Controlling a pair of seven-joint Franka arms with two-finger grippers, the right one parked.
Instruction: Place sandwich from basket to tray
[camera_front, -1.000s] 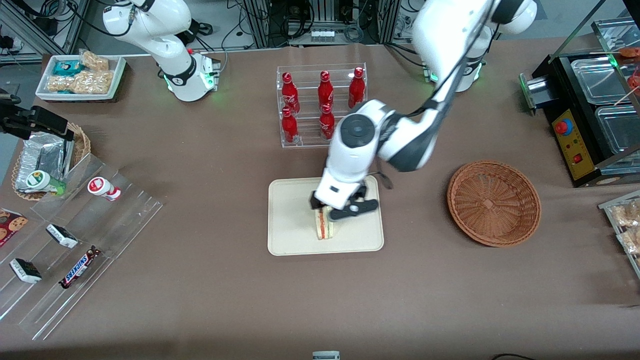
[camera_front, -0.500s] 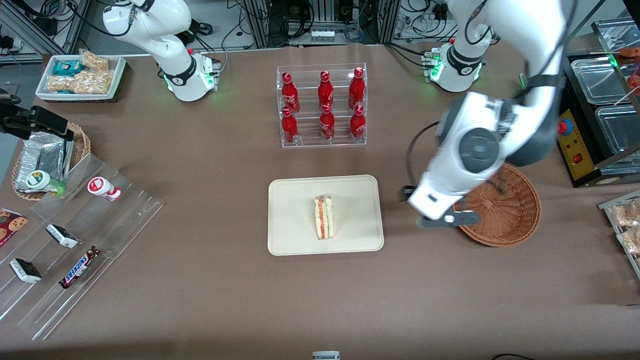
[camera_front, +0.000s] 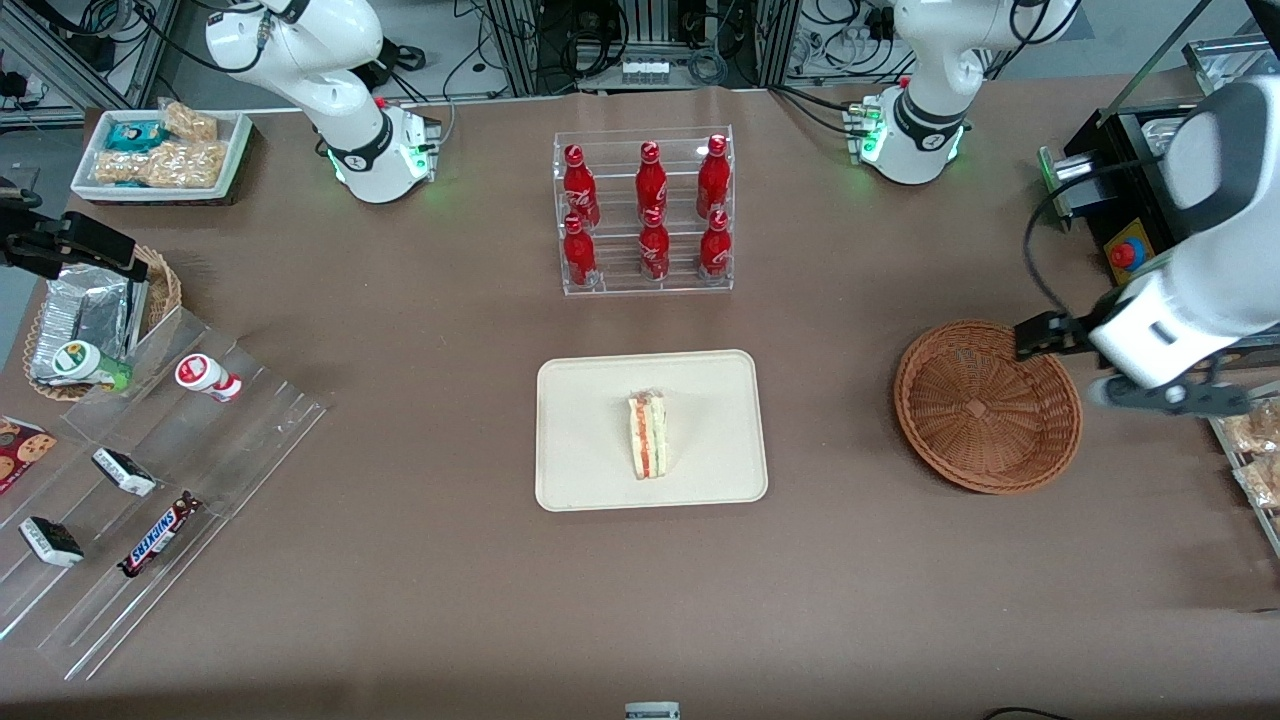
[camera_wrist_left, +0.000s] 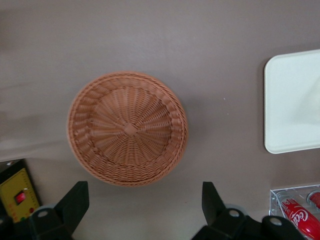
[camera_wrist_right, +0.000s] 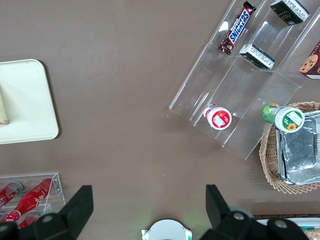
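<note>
So we've got the sandwich (camera_front: 648, 436) sitting on the tray (camera_front: 580, 400), roughly mid-tray, standing on edge with the red and green filling stripe facing up toward the camera. The basket (camera_front: 985, 405) is well apart from it, toward the working arm's end of the bench (camera_front: 400, 600), and all we see inside it is woven wicker.

The tool (camera_front: 1120, 365) hangs in the air just beside the basket's rim, out toward the working arm's end. In the wrist view its fingers (camera_wrist_left: 75, 200) are spread wide with only bench and basket showing between them, so it's holding nothing.

Readable stuff: the red bottles (camera_front: 650, 210) in the clear rack (camera_front: 643, 283), farther from the camera than the tray, carry white script, and we can make out "Coca" on one in the wrist view. There's a Snickers bar (camera_front: 158, 535) on the clear stepped stand (camera_front: 160, 480) toward the parked arm's end, along with a couple of small dark packets we can't read. Next to that stand is a lighter wicker basket (camera_front: 160, 285) with foil packets, and a white tray of snacks (camera_front: 160, 150) farther off
</note>
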